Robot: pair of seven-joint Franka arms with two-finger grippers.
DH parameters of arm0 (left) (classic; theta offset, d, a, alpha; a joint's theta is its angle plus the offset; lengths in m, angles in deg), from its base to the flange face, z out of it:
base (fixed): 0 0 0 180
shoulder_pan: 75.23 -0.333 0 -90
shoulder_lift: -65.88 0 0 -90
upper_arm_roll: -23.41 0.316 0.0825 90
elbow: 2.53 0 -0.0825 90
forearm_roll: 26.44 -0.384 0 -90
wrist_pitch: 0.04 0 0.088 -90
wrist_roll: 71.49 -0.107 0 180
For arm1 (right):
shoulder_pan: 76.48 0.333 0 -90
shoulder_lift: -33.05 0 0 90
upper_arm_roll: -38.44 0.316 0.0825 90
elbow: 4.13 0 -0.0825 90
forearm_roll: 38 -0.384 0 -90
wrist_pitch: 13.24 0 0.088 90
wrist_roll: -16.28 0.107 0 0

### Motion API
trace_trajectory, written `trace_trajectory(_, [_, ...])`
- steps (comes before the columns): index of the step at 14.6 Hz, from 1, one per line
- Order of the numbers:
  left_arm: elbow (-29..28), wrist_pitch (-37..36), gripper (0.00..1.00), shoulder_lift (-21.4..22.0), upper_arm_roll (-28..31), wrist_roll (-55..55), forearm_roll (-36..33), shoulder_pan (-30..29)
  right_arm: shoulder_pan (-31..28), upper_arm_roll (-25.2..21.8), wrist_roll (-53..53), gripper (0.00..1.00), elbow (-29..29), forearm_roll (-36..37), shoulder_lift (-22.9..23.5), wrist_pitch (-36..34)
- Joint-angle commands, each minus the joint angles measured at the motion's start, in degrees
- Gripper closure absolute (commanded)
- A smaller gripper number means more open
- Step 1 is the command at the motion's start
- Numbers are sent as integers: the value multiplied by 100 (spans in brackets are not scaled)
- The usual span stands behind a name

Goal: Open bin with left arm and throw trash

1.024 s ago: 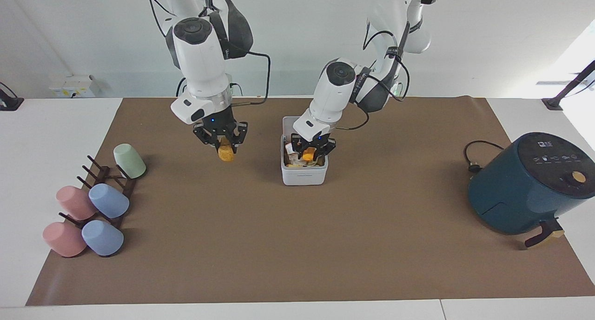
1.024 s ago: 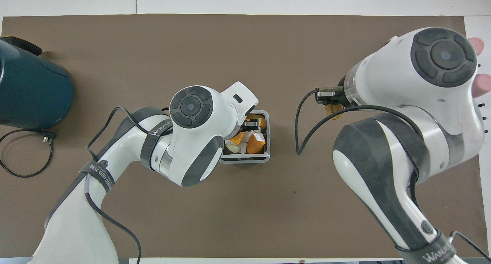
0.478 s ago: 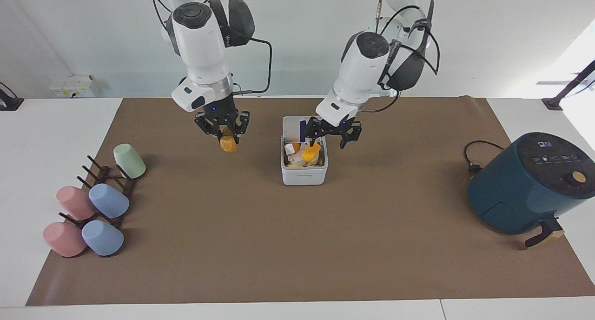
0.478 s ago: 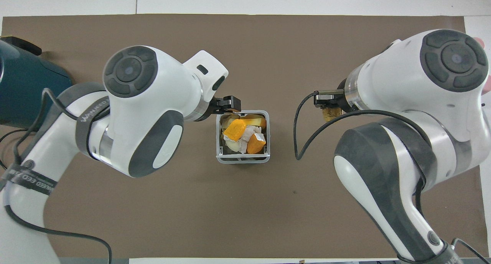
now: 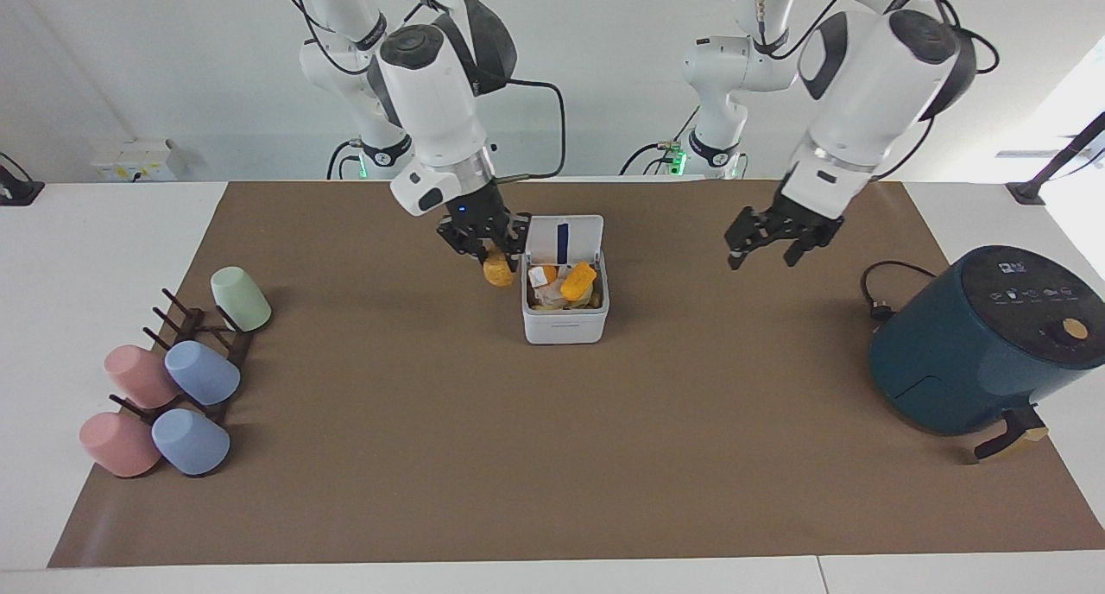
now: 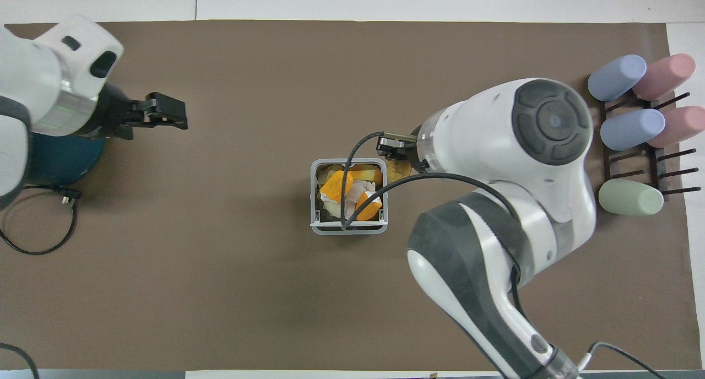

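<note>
Facing view: right gripper (image 5: 486, 250) grips a browner trash piece (image 5: 496, 271) just beside the open bin (image 5: 565, 318) (already part-filled); left gripper (image 5: 774, 236), empty and spread, moves away over the mat. The next move, I judge, is carrying it over the rim and releasing.

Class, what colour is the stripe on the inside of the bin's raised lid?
Dark blue, on the white lid of the bin; the facing view shows it best.

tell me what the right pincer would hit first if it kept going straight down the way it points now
Probably the brown mat right beside the bin, or the bin's rim. The right pincer, shut on a brown trash piece, points down at the bin's edge toward the right arm's end. Depth is unclear, so it may just clip the wall.
</note>
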Motion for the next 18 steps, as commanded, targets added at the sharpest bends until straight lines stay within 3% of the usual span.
trace_trajectory(1, [-46, -631, 0, 293, -94, -947, -293, -493, -42, 503, 828, 100, -4, 132, 404, 533])
trace_trajectory(5, [-108, -1090, 0, 522, -85, -1232, -504, -582, -59, 1048, 1637, 100, 32, 957, 984, 1035])
trace_trajectory(8, [-90, -1204, 0, 522, -85, -1100, -513, -608, -60, 1164, 1850, 100, -3, 1460, 1267, 1097])
trace_trajectory(13, [347, -1888, 0, 470, -93, -942, -740, -538, -86, 1164, 1832, 100, -406, 1478, 1101, 974])
trace_trajectory(18, [402, -1733, 0, 513, -155, -915, -724, -608, -104, 1164, 1832, 100, -830, 1478, 951, 1080])
